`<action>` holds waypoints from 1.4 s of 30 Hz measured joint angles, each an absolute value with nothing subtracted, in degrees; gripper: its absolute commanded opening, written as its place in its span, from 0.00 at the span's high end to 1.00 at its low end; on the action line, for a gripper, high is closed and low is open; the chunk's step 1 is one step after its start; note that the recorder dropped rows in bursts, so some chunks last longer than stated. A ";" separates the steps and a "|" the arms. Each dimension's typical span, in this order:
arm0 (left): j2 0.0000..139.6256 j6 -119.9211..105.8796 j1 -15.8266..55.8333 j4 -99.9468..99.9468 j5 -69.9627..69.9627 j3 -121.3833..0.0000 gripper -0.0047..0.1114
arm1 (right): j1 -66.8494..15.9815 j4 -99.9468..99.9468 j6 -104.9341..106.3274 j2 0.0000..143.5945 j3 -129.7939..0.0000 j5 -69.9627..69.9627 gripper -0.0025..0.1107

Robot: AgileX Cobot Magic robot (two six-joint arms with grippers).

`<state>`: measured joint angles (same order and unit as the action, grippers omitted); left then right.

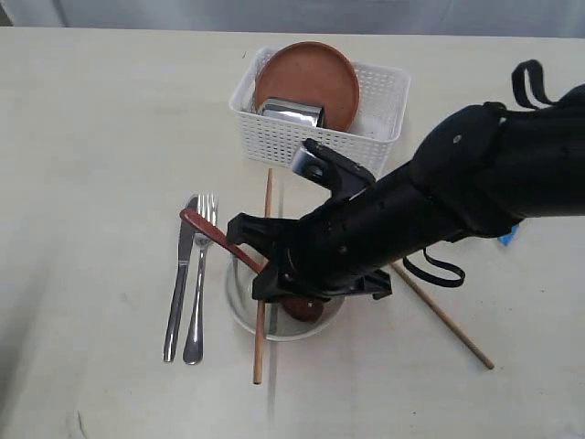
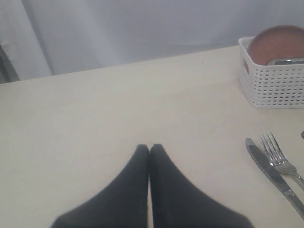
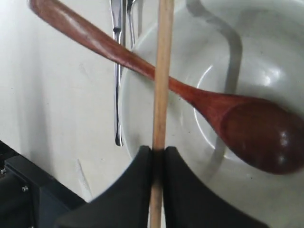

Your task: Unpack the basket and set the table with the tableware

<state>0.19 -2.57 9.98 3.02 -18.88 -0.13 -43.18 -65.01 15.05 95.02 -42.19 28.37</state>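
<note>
My right gripper (image 3: 158,151) is shut on a brown wooden chopstick (image 3: 160,85) over the near-left edge of the off-white bowl (image 3: 247,61). The chopstick (image 1: 260,320) runs front to back across the bowl (image 1: 239,297). A dark red-brown spoon (image 3: 237,118) rests in the bowl with its handle (image 1: 206,230) sticking out over the fork. The steel knife (image 1: 179,274) and fork (image 1: 199,274) lie side by side left of the bowl. A second chopstick (image 1: 448,318) lies on the table (image 1: 91,183) to the right. The white basket (image 1: 315,137) holds the brown plate (image 1: 306,78) and steel cup (image 1: 291,113). My left gripper (image 2: 149,148) is shut and empty over bare table.
The right arm (image 1: 439,201) stretches across the right half of the table and hides most of the bowl. A bit of blue packet (image 1: 507,236) peeks out behind the arm. In the left wrist view, the basket (image 2: 273,80) stands far right, with knife (image 2: 273,173) and fork (image 2: 280,159) nearer.
</note>
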 measured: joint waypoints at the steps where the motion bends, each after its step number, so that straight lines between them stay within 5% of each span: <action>1: 0.19 -2.57 9.98 3.02 -18.88 -0.13 0.96 | -43.18 -65.01 15.05 95.69 -42.47 28.22 0.98; 9: 0.19 -2.57 9.98 3.02 -18.88 -0.13 0.96 | -43.43 -66.22 16.13 97.98 -43.22 28.45 0.97; 16: 0.19 -2.57 9.98 3.02 -18.88 -0.13 0.96 | -43.43 -66.08 17.52 98.24 -43.26 28.60 0.55; 18: 0.19 -2.57 9.98 3.02 -18.88 -0.13 0.96 | -43.45 -65.84 17.63 98.24 -43.26 28.60 0.51; 29: 0.19 -2.57 9.98 3.02 -18.88 -0.13 0.96 | -42.95 -56.93 16.20 91.36 -43.16 27.36 0.51; 42: 0.19 -2.57 9.98 3.02 -18.88 -0.13 0.96 | -29.23 -27.26 5.38 79.08 -43.16 37.66 0.56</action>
<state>0.19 -2.57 9.98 3.02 -18.88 -0.13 -29.23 -27.26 5.38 79.08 -43.16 37.66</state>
